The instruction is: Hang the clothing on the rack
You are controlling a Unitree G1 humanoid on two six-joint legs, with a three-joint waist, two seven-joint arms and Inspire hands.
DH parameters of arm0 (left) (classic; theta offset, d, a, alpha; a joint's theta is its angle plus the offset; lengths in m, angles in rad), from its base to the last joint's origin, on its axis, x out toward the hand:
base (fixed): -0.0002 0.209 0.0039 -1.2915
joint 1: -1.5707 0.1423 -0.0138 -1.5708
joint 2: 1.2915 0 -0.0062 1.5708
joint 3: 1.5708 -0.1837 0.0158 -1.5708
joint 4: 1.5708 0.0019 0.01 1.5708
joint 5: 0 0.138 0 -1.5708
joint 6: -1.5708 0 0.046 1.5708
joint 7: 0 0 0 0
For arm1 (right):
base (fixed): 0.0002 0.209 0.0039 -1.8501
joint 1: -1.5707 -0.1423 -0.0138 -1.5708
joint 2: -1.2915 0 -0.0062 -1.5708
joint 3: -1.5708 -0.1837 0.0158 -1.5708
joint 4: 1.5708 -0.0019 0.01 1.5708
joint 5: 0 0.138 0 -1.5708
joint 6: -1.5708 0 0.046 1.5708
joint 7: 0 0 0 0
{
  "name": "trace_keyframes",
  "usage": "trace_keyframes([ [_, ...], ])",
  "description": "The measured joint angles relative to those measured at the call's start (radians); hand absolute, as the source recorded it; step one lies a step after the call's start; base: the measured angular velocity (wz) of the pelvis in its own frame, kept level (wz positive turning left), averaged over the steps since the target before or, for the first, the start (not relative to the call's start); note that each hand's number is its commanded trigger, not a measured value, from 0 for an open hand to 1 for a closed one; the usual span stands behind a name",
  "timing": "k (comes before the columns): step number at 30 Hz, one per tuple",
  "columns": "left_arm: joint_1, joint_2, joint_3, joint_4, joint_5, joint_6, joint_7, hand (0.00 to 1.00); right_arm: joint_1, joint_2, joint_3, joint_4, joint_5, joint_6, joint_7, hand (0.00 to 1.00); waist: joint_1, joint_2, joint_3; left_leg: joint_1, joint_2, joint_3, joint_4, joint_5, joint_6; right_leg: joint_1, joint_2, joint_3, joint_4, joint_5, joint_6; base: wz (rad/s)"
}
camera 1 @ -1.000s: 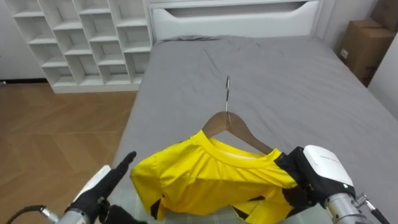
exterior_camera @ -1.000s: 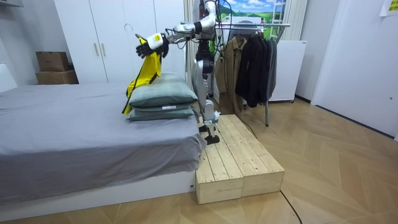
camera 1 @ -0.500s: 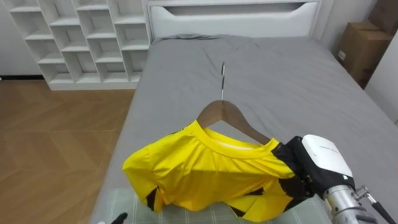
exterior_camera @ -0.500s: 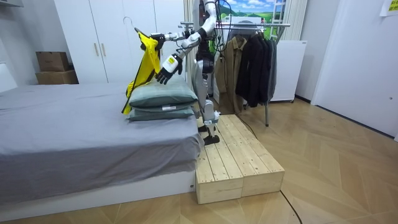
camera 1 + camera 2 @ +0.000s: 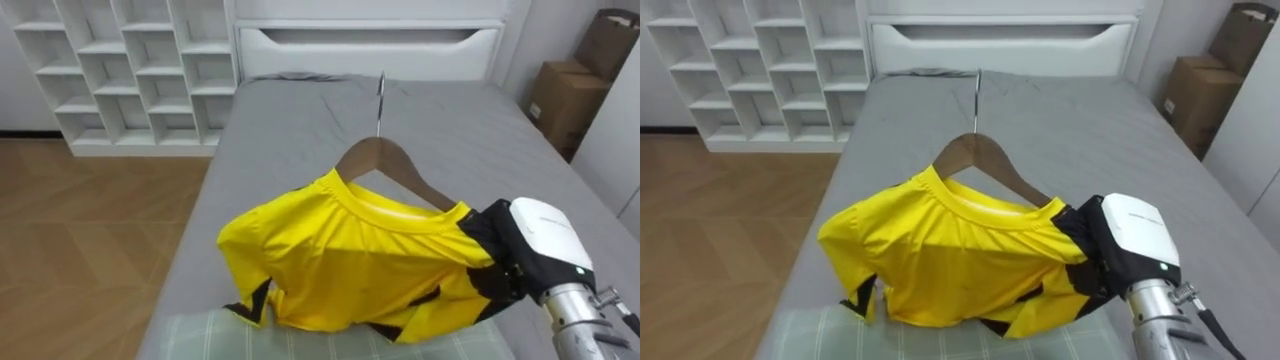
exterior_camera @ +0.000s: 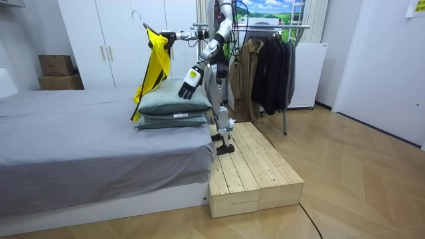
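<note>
A yellow shirt with black trim hangs on a wooden hanger whose metal hook points up. My right hand is shut on the hanger's right end through the shirt's shoulder. In the room view that hand holds the shirt out high over the stacked pillows, and the shirt's hem trails onto them. My left hand hangs low beside the pillows with relaxed fingers and holds nothing. I stand on a wooden platform at the bed's side.
The grey bed stretches ahead, a green pillow just below the shirt. White cubby shelves stand at far left, cardboard boxes at right. A clothes rack with dark coats stands behind me.
My left hand has moved away from the shirt and dropped down beside the pillows. My right hand has raised the hanger and shirt higher.
</note>
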Motion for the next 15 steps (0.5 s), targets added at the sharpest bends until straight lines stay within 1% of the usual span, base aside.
trace_keyframes([
  [1, 0.005, 0.005, 0.023, 0.043, -0.034, -0.005, 0.000, 0.00, 0.000, 0.000, -0.014, -0.026, -0.002, 0.000, -0.001, 1.00, 0.005, -0.006, 0.0013, 0.000, 0.004, 0.003, 0.000, -0.003, -0.003, 0.000, 0.004, 0.006, -0.004, 0.001, -0.002, -0.14],
  [2, 0.008, 0.009, 0.031, 0.064, -0.042, -0.004, 0.001, 0.00, 0.000, 0.000, -0.021, -0.036, -0.002, -0.001, -0.002, 1.00, 0.006, -0.011, 0.0026, 0.000, 0.005, 0.003, 0.000, -0.004, -0.005, 0.000, 0.006, 0.005, -0.004, 0.001, -0.002, -0.06],
  [3, 0.019, 0.019, 0.043, 0.108, -0.041, 0.001, 0.009, 0.00, 0.000, 0.000, -0.032, -0.054, 0.001, 0.000, -0.006, 1.00, 0.009, -0.021, 0.0024, -0.001, 0.008, 0.003, 0.000, -0.005, -0.007, -0.001, 0.008, 0.005, -0.005, 0.001, -0.002, 0.00],
  [4, 0.037, 0.026, 0.041, 0.152, -0.025, 0.013, 0.021, 0.00, 0.000, 0.001, -0.040, -0.075, -0.002, 0.002, -0.007, 1.00, 0.010, -0.029, 0.0021, -0.004, 0.012, 0.006, 0.001, -0.007, -0.011, -0.004, 0.012, 0.005, -0.005, 0.001, -0.002, 0.00],
  [5, 0.050, 0.027, 0.038, 0.170, -0.010, 0.025, 0.023, 0.00, 0.000, 0.001, -0.044, -0.087, -0.006, 0.002, -0.007, 1.00, 0.010, -0.032, 0.0007, -0.006, 0.014, 0.007, 0.001, -0.008, -0.012, -0.007, 0.013, 0.005, -0.004, 0.001, -0.002, -0.05],
  [6, 0.076, 0.022, 0.019, 0.201, 0.019, 0.053, 0.025, 0.00, 0.000, 0.001, -0.051, -0.110, -0.012, 0.001, -0.010, 1.00, 0.010, -0.036, 0.0012, -0.006, 0.015, 0.008, 0.001, -0.010, -0.013, -0.009, 0.014, 0.005, -0.004, 0.001, -0.002, -0.04],
  [7, 0.099, 0.009, 0.002, 0.230, 0.021, 0.075, 0.026, 0.00, 0.000, 0.001, -0.056, -0.120, -0.012, 0.001, -0.017, 1.00, 0.012, -0.038, 0.0009, -0.004, 0.015, 0.009, 0.003, -0.010, -0.012, -0.008, 0.013, 0.005, -0.003, 0.001, -0.003, 0.00],
  [8, 0.115, 0.002, -0.007, 0.239, 0.024, 0.083, 0.022, 0.00, 0.000, 0.001, -0.059, -0.121, -0.012, 0.001, -0.021, 1.00, 0.013, -0.039, 0.0014, -0.001, 0.014, 0.008, 0.005, -0.010, -0.012, -0.007, 0.012, 0.005, -0.003, 0.001, -0.003, 0.00],
  [9, 0.141, -0.011, -0.010, 0.257, 0.045, 0.096, 0.010, 0.00, 0.000, 0.001, -0.065, -0.120, -0.012, 0.002, -0.022, 1.00, 0.014, -0.041, 0.0031, 0.006, 0.013, 0.007, 0.008, -0.011, -0.012, -0.003, 0.010, 0.005, -0.004, 0.001, -0.003, 0.03],
  [10, 0.160, -0.023, -0.010, 0.264, 0.059, 0.108, 0.000, 0.00, 0.000, 0.001, -0.066, -0.120, -0.012, 0.003, -0.022, 1.00, 0.016, -0.039, 0.0062, 0.010, 0.012, 0.006, 0.009, -0.012, -0.010, 0.003, 0.009, 0.004, -0.004, 0.001, -0.003, 0.06],
  [11, 0.165, -0.027, -0.011, 0.266, 0.059, 0.113, -0.006, 0.00, 0.000, 0.001, -0.066, -0.120, -0.012, 0.002, -0.022, 1.00, 0.018, -0.038, 0.0068, 0.010, 0.012, 0.006, 0.009, -0.013, -0.010, 0.003, 0.008, 0.004, -0.004, 0.001, -0.003, 0.07],
  [13, 0.166, -0.034, -0.012, 0.267, 0.059, 0.117, -0.022, 0.00, 0.000, 0.001, -0.065, -0.120, -0.012, 0.001, -0.022, 1.00, 0.041, -0.037, 0.0102, 0.005, 0.011, 0.004, 0.009, -0.016, -0.007, -0.002, 0.007, 0.001, -0.003, 0.000, -0.001, 0.00],
  [15, 0.162, -0.035, -0.012, 0.266, 0.058, 0.118, -0.029, 0.00, 0.000, 0.001, -0.066, -0.120, -0.012, 0.001, -0.022, 1.00, 0.041, -0.037, 0.0103, 0.002, 0.010, 0.003, 0.009, -0.022, -0.005, -0.002, 0.005, -0.007, -0.003, -0.004, -0.001, 0.04],
])
